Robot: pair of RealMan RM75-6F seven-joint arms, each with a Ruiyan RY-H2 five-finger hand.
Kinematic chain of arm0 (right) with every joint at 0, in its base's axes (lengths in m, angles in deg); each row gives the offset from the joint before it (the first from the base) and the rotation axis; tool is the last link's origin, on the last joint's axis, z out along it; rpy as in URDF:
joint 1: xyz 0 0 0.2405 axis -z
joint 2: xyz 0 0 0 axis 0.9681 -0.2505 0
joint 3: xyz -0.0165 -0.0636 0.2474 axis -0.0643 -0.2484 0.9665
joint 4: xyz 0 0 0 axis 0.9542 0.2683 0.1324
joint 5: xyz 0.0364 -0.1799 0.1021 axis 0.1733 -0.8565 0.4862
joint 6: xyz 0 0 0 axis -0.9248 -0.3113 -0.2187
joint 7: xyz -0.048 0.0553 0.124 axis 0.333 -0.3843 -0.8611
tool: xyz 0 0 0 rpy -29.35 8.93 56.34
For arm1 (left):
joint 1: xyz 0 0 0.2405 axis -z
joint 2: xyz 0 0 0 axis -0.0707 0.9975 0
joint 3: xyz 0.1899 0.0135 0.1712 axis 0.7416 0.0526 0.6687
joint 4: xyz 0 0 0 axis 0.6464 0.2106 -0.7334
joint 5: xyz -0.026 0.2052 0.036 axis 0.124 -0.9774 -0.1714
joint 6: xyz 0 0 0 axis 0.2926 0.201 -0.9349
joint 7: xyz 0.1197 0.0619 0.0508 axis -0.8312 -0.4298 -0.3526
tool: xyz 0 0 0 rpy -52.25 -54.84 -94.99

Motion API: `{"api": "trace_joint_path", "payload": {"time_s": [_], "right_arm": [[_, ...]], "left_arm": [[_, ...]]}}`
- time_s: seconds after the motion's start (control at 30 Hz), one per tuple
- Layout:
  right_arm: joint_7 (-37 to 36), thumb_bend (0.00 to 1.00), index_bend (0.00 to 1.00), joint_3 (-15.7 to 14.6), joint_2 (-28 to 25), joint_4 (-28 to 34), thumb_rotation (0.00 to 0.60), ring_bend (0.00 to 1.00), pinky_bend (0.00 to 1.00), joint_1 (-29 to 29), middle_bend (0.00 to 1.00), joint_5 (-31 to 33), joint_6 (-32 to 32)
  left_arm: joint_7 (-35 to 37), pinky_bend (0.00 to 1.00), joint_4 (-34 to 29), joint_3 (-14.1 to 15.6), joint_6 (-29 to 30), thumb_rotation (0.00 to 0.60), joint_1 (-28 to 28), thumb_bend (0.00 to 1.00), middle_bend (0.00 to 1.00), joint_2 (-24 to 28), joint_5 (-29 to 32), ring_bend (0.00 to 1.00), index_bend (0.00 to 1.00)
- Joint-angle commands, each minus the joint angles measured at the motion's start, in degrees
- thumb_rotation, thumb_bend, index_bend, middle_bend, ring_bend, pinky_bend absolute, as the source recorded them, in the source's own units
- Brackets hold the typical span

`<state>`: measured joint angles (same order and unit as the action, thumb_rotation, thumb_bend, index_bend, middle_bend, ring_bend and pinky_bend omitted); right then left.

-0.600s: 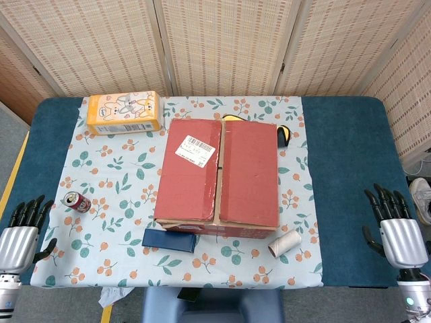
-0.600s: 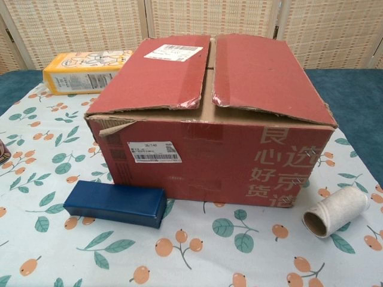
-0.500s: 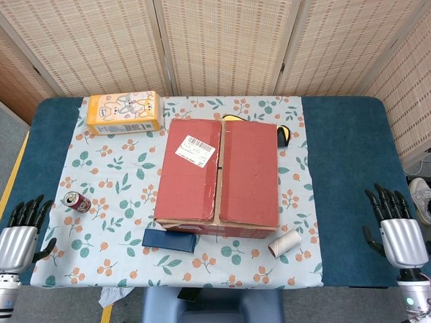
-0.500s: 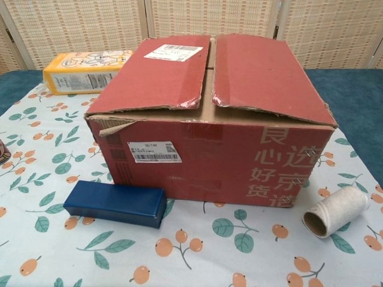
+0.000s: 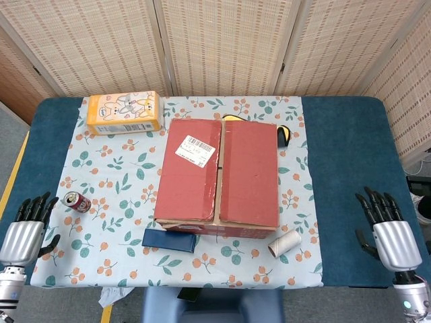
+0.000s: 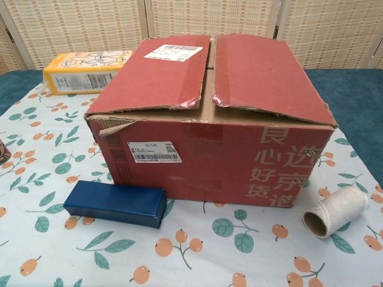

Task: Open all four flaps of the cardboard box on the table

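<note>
Both hands hover at the bench's near corners, the left hand and right hand each with fingers spread apart, holding and touching nothing. The box sits mid-bench, its two top flaps lying shut along a centre seam. A blue case lies against its near side, a tube by its near right corner. The chest view shows neither hand and cuts off the can.

A robot test room, not a home, woven screens walling off the back, a desk with blue cover and leafy cloth, random things set out
</note>
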<state>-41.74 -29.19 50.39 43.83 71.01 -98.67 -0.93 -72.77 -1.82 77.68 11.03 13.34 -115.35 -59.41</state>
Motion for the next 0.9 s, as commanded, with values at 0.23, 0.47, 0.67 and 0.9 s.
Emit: {"api": "trace_joint_path", "payload": {"time_s": [0.23,0.47,0.67,0.9], "right_arm": [[9.11,0.49,0.00,0.32,-2.93,9.63,0.600,0.00,0.00,-4.67,0.00,-4.40,-4.85],[11.57,0.49,0.00,-0.10,-4.01,16.20,0.600,0.00,0.00,-8.14,0.00,-5.04,-10.99],[14.41,0.49,0.00,1.60,-0.06,19.00,0.600,0.00,0.00,-11.41,0.00,-4.43,-14.32],[18.86,0.45,0.00,4.09,4.74,20.00,0.600,0.00,0.00,-15.98,0.00,-1.97,-19.32]], "left_arm": [[1.18,0.00,-0.55,0.07,0.98,0.600,-0.41,0.38,0.00,0.52,-0.16,0.00,0.00],[1.69,0.00,-0.22,-0.27,0.27,0.600,-0.08,0.38,0.00,0.60,0.77,0.00,0.00],[3.75,0.00,0.90,-0.56,0.08,0.600,0.23,0.38,0.00,0.66,0.75,0.00,0.00],[7.38,0.00,2.15,-1.14,-0.59,0.600,0.41,0.38,0.00,1.04,1.79,0.00,0.00]]}}
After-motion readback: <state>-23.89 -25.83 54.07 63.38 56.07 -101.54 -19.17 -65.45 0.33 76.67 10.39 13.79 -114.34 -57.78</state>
